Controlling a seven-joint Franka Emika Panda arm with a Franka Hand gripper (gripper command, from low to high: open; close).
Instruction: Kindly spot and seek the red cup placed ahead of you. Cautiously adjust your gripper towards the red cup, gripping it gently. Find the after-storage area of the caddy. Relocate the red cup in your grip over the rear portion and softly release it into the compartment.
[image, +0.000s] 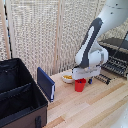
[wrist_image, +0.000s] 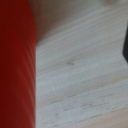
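Hand (image: 81, 79) sits low over the small tapered red plastic cup (image: 80, 85) on your pale wooden desk (image: 95, 107). Can't tell whether it's gripping; one dark finger (wrist_image: 125, 46) shows wide of the cup's wall (wrist_image: 17, 65). Large black fabric caddy (image: 20, 95) well apart from hand.

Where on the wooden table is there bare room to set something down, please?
Bare wood runs across the table in front of the red cup, between the caddy and the exterior view's right edge. It is crowded behind: gripper, small bowl, blue panel and dish rack cluster there.
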